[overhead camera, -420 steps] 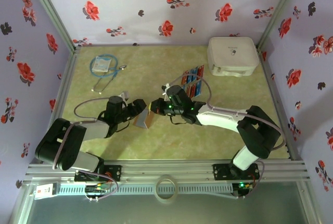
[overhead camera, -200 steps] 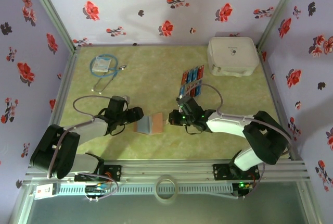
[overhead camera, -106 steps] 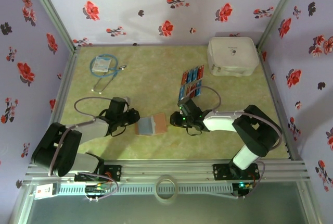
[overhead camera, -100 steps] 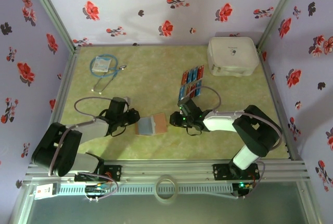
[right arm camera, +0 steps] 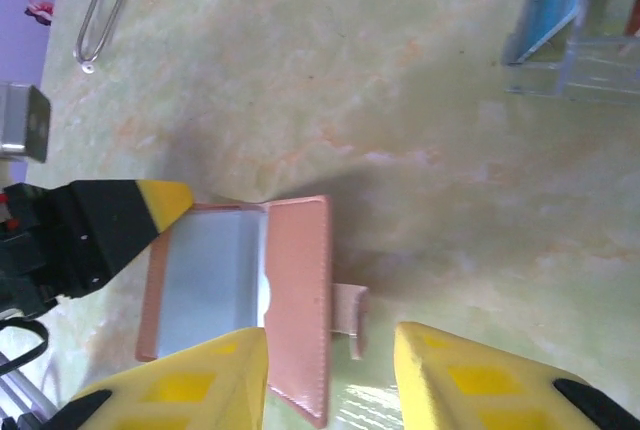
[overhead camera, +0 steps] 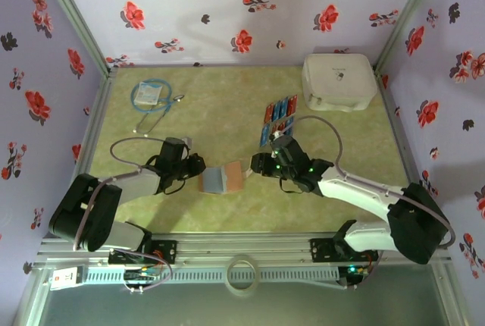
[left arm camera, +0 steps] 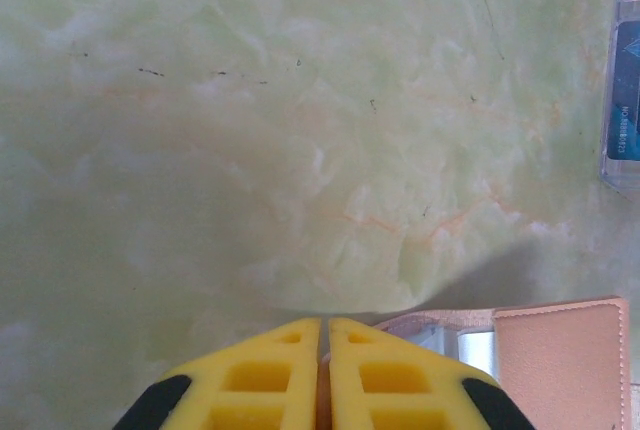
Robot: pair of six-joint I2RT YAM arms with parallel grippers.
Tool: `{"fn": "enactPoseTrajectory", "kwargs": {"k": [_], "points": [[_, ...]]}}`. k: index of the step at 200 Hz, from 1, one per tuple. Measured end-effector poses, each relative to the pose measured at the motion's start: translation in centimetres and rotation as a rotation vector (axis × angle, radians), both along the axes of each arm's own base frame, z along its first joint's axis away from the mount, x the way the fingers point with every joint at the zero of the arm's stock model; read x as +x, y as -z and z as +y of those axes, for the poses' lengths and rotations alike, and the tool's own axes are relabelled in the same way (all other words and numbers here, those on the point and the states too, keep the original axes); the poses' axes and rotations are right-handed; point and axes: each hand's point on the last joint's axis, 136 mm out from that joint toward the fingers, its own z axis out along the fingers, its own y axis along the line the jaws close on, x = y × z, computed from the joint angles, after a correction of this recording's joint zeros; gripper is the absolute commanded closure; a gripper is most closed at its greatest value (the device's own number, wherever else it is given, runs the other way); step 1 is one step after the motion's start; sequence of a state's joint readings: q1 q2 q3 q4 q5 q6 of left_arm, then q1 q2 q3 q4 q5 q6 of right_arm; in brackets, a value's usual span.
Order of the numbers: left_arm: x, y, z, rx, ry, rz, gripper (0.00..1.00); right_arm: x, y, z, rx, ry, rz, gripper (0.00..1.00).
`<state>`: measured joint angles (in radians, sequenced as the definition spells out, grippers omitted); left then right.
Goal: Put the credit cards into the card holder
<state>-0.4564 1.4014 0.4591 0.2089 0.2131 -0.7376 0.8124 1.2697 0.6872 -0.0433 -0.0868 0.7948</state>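
Green marbled tabletop (overhead camera: 227,114); the work zone is front centre.

Change over the last second: the grips have swapped.
- The left gripper (overhead camera: 197,167), spread a second ago, now has its yellow fingers pressed together at the left edge of the small reddish-brown folding card holder (overhead camera: 222,178). The left wrist view shows a brownish sliver in the seam, so I read it as pinching the cover.
- The right gripper (overhead camera: 257,165), clamped a second ago, now stands spread and holds nothing. It hovers over the holder's right flap and strap tab.
- The holder lies opened flat on the table between the two, greyish clear pocket up, with no card visible in it.

Judgement: the holder is pinned open and the right arm is free to fetch a card. No card is loaded yet.

Around:
- Large white rounded box (overhead camera: 339,81) in the far right corner, well apart.
- Small thin red and blue credit cards (overhead camera: 280,117) stand in a clear plastic rack (right arm camera: 565,80), just behind the right gripper.
- Blue looped cord (overhead camera: 151,95) at far left, well apart.

Nothing lies between the right gripper and the cards, though the rack's walls may hamper a pinch.
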Motion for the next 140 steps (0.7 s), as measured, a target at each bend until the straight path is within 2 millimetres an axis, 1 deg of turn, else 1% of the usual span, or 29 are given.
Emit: {"fn": "enactPoseTrajectory", "kwargs": {"k": [22,42,55,74,85,104,118,126,140], "points": [[0.0,0.0,0.0,0.000,0.000,0.000,0.90,-0.3,-0.8,2.0,0.000,-0.049,-0.013,0.66],[0.0,0.0,0.0,0.000,0.000,0.000,0.90,-0.6,-0.2,3.8,-0.016,-0.090,-0.002,0.70],[0.0,0.0,0.0,0.000,0.000,0.000,0.89,-0.7,1.1,5.0,-0.029,-0.116,0.019,0.73],[0.1,-0.1,0.0,-0.001,0.000,-0.002,0.86,-0.9,3.8,6.2,-0.060,-0.146,0.059,0.79],[0.2,-0.2,-0.1,-0.002,0.000,-0.005,0.81,-1.0,5.7,6.5,-0.084,-0.157,0.082,0.82],[0.3,-0.4,-0.2,-0.001,0.002,-0.006,0.68,-1.1,8.1,6.5,-0.116,-0.160,0.114,0.84],[0.4,-0.7,-0.2,-0.004,0.001,-0.008,0.63,-1.2,9.2,6.3,-0.121,-0.159,0.120,0.84],[0.4,-1.0,-0.2,-0.008,0.000,-0.013,0.63,-1.3,9.6,6.2,-0.121,-0.158,0.121,0.85],[0.3,-1.7,-0.3,-0.020,0.002,-0.024,0.64,-1.2,9.6,6.3,-0.102,-0.153,0.112,0.85]]}}
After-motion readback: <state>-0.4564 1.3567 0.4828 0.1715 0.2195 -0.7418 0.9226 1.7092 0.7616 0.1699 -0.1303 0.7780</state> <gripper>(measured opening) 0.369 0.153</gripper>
